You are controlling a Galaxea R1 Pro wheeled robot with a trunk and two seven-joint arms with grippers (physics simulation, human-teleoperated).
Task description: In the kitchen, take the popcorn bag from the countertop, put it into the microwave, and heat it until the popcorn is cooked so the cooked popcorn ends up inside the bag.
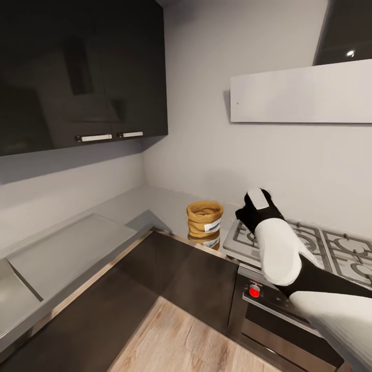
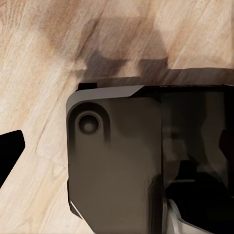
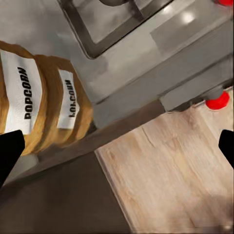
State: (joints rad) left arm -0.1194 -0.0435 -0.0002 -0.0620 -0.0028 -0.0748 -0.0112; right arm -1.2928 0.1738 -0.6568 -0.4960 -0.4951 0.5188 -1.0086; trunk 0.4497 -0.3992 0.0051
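- The popcorn bag (image 1: 204, 218) is seen upright on the steel countertop (image 1: 129, 212), near the inner corner of the L-shaped run and close to the front edge.
- The bag's rolled top rim is open, and a white label is shown on the side facing the gas hob (image 1: 315, 243).
- A mirrored image of the bag is visible on the polished steel directly below it.
- The gas hob is located just beside the bag, on the right arm's side.
- The right arm (image 1: 281, 253) is extended over the hob's near corner, with its black wrist end beside the bag and apart from it.
- In the right wrist view, the right gripper (image 3: 117, 146) is shown with 2 dark fingertips (image 3: 9, 148) spread wide at opposite edges of the picture; nothing is held between them.
- In the same view, the bag (image 3: 22, 92) is seen with "POPCORN" printed on its label, just beyond 1 fingertip, with its reflection beside it.
- A red knob (image 1: 254, 291) is seen on the oven panel below the hob.
- In the left wrist view, a dark fingertip (image 2: 9, 146) is seen over the light wood floor (image 2: 39, 58), beside a grey-brown robot body part (image 2: 117, 161); the left gripper's state cannot be determined.
- Dark wall cabinets (image 1: 77, 72) are mounted above the countertop.
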